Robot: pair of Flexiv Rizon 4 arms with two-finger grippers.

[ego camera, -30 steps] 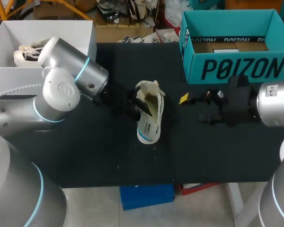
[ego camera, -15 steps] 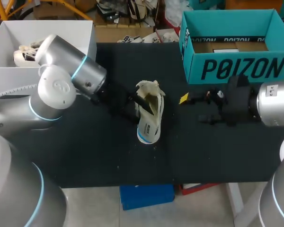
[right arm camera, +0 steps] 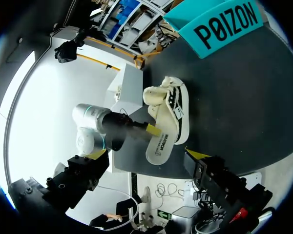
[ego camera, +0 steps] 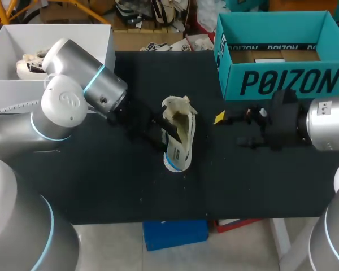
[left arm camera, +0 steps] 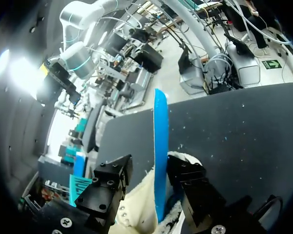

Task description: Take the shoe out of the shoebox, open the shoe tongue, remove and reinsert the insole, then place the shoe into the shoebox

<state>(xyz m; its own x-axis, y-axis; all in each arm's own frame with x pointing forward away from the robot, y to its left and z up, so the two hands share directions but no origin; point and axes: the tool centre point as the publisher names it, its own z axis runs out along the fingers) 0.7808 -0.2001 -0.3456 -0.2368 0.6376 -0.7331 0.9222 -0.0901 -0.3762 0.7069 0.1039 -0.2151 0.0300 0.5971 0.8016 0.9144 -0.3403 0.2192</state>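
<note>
Cream low-top shoe point(ego camera: 181, 148): left gripper point(ego camera: 168, 129) (clamp state unclear) should push thin blue insole point(left arm camera: 160, 146) back in slowly; right gripper point(ego camera: 234, 130) gapes, could brace heel

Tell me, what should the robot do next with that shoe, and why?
Likely: the left gripper pushes the blue strip, seemingly the insole, down into the shoe. It stands edge-on in the shoe's opening at that gripper; the open right gripper hangs apart.
</note>
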